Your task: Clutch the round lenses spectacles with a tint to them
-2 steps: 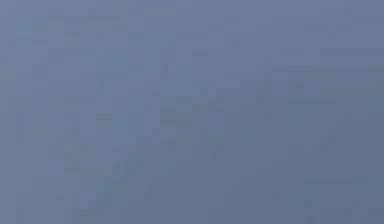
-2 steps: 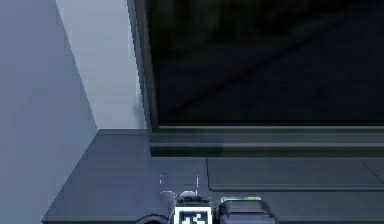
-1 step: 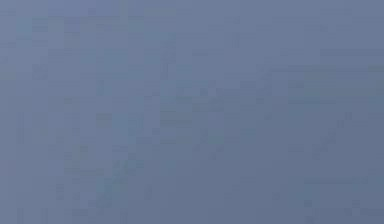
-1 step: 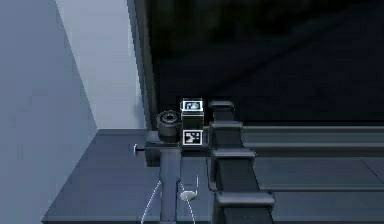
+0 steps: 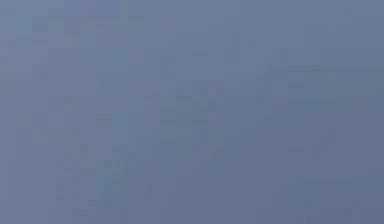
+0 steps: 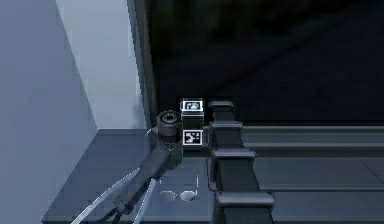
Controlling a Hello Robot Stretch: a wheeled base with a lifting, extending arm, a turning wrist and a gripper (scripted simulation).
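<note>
Blue-grey wall (image 6: 40, 90) left, dark panel (image 6: 270, 60) far. Claw (image 6: 118, 200) above grey ledge (image 6: 110, 150), near two pale round spots (image 6: 166, 193); whether it holds anything, cannot tell.

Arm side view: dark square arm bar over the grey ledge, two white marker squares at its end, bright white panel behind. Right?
No: in the arm side view the panel behind the dark square arm bar is near-black, not bright white. The grey ledge and two white marker squares are as stated.
</note>
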